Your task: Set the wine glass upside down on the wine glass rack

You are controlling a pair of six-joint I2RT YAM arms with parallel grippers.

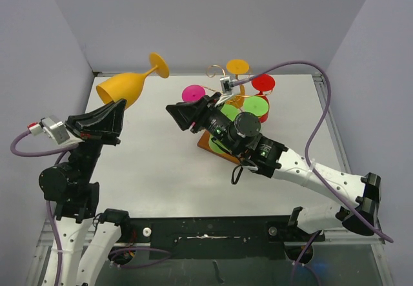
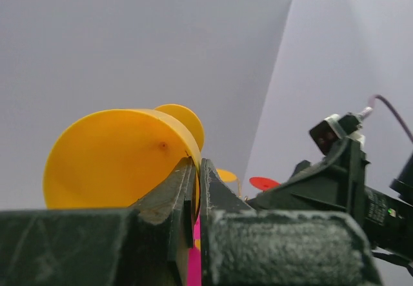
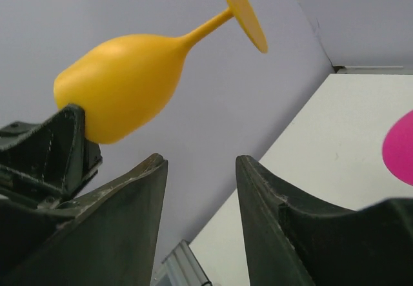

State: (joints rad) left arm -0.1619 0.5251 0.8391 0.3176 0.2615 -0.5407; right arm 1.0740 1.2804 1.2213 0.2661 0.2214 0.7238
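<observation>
Orange-yellow, the wine glass (image 1: 121, 87) hangs in the air at about 10 o'clock over the table (image 1: 161, 170), close to the left wall (image 1: 39, 53). The left gripper (image 1: 118, 108) has its jaws pinched tight on the rim of the bowl, so the glass lies tilted with stem and foot pointing away toward 1 o'clock. That hold probably keeps the stem free for the other arm to take.

Further right, the right gripper (image 1: 175, 113) points toward 9 o'clock at the bowl. Its jaws are parted about halfway with nothing between them, near the glass but apart from it. Behind it, toward 2 o'clock, stands the wine glass rack (image 1: 206, 143), already carrying a pink glass (image 1: 193, 93), a green glass (image 1: 256, 106), a red glass (image 1: 262, 83) and an orange glass (image 1: 237, 66).

Bare table lies between the two arms, giving room to swing. The rack's near side is crowded by the right arm, and few hooks look free.
</observation>
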